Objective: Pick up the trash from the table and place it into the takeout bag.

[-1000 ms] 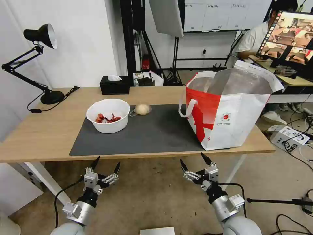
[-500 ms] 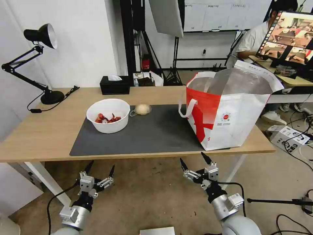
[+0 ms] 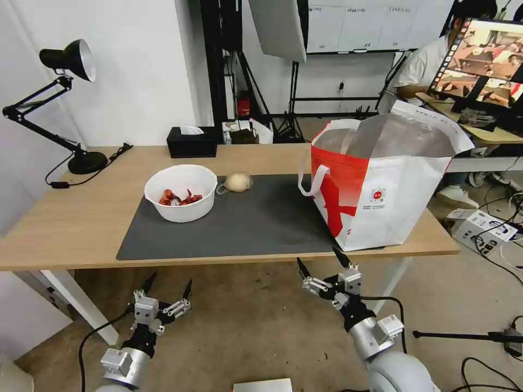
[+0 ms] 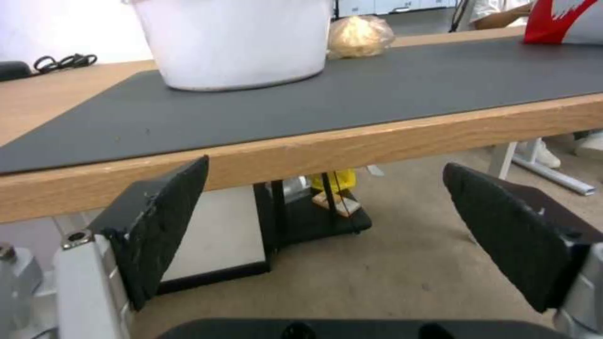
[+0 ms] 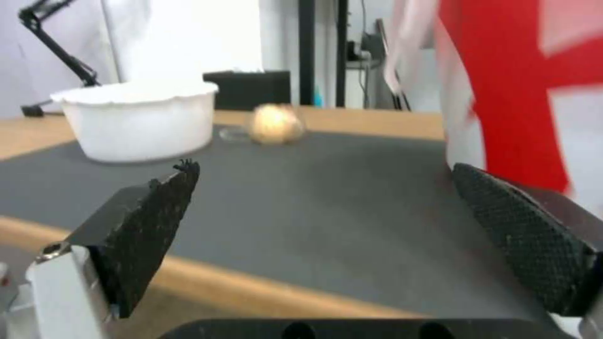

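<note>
One table (image 3: 71,228) carries one dark grey mat (image 3: 256,223), and on that mat sit one white bowl (image 3: 181,193) with red scraps, one beige lump in clear plastic (image 3: 237,182) just beside the bowl, and one takeout bag (image 3: 381,179) at the mat's far end from the bowl. Off the mat on the same table stand one black tissue box (image 3: 192,142) and one black desk lamp (image 3: 68,103). Two grippers hang below the table's near edge, the left gripper (image 3: 168,284) and the right gripper (image 3: 321,260), each with two fingers spread apart
</note>
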Controlling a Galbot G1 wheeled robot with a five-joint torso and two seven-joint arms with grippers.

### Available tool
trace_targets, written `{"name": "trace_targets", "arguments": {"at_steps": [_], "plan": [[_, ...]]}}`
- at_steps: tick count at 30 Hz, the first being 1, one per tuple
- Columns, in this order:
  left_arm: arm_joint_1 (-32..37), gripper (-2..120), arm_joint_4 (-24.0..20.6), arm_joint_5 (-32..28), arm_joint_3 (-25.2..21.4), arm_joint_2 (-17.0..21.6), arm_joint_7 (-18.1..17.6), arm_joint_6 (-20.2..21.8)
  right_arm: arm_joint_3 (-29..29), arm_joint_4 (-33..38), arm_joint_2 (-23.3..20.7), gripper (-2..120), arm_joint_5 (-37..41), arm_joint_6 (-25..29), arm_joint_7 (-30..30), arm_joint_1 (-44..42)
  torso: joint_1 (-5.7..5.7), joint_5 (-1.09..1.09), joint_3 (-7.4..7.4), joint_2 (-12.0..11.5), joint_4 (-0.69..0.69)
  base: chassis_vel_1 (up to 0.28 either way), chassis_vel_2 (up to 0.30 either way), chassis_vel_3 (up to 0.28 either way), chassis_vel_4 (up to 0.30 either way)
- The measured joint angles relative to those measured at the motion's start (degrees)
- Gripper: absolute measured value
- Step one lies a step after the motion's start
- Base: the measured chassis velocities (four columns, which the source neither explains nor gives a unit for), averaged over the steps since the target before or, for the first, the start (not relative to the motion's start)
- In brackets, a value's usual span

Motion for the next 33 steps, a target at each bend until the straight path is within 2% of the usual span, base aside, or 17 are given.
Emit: {"name": "trace_targets", "arguments": {"at_steps": [6,9,10,13,14,21,30,33], "plan": [[-0.09,100,0.16,0.36,0.28,0.04,0.29,-0.19,-4.67,-0.45,-1.37,100,2.05,-4.06,1.15,7.96,0.00,0.00,0.00,0.00,0.00,0.000,0.000,0.000,0.000],[-0.27,100,0.21,0.42,0.33,0.17,0.39,-0.19,-9.87,-2.15,-1.78,100,3.52,-6.32,2.36,16.06,0.00,0.00,0.00,0.00,0.00,0.000,0.000,0.000,0.000],[-0.27,100,0.21,0.42,0.33,0.17,0.39,-0.19,-9.87,-2.15,-1.78,100,3.52,-6.32,2.36,16.06,0.00,0.00,0.00,0.00,0.00,0.000,0.000,0.000,0.000],[-0.32,100,0.22,0.41,0.11,0.46,0.34,-0.16,-15.01,-5.42,-0.87,100,5.41,-7.93,3.69,25.21,0.00,0.00,0.00,0.00,0.01,0.000,0.000,0.000,0.000],[-0.32,100,0.22,0.41,0.11,0.46,0.34,-0.16,-15.01,-5.42,-0.87,100,5.41,-7.93,3.69,25.21,0.00,0.00,0.00,0.00,0.01,0.000,0.000,0.000,0.000],[-0.52,100,0.67,-0.20,-0.24,1.17,0.19,0.00,-24.02,-15.04,1.32,100,11.51,-9.63,6.86,41.85,0.00,-0.01,0.01,0.00,0.00,0.000,0.000,0.000,0.000],[-0.40,100,1.00,-0.31,-0.29,1.03,0.12,0.00,-28.49,-25.43,5.46,100,21.25,-11.03,11.15,52.88,0.01,0.00,0.01,0.00,0.02,0.000,0.000,0.000,0.000],[-0.59,100,1.34,-0.64,-0.58,1.22,0.10,-0.02,-30.17,-32.89,8.13,100,23.69,-11.23,11.60,58.12,0.00,-0.01,0.00,-0.01,0.00,0.000,0.000,0.000,0.000]]}}
